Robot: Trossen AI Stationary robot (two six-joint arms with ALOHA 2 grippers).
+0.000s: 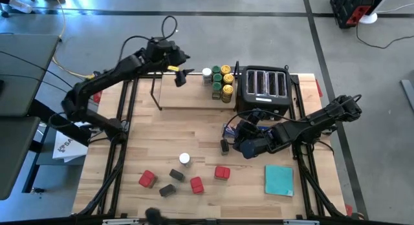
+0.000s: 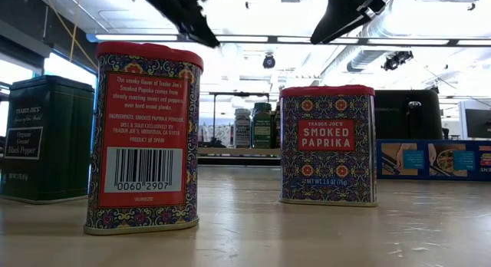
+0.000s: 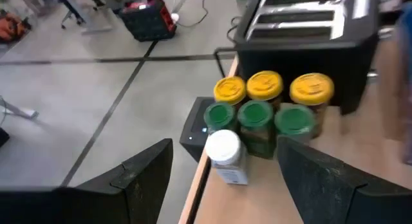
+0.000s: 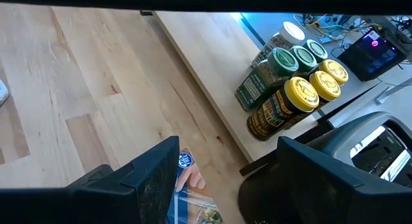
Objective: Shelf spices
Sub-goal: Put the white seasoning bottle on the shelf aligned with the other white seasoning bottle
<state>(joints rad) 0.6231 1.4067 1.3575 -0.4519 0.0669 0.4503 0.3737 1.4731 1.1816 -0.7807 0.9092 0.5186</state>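
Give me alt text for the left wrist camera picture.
Seven spice jars cluster on the light-wood shelf beside a black toaster: three yellow-lidded, three green-lidded, one white-lidded. The left gripper's open dark fingers frame them from below.

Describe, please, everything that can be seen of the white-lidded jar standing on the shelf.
The white-lidded jar is small and round, with a clear-looking body, a pale label and a plain white cap. It stands upright on the light-wood shelf, at the plank's back edge. It is the outermost of the cluster of jars, next to a green-lidded jar; whether they touch cannot be told. No gripper holds it. The left gripper hovers before it, jaws open.
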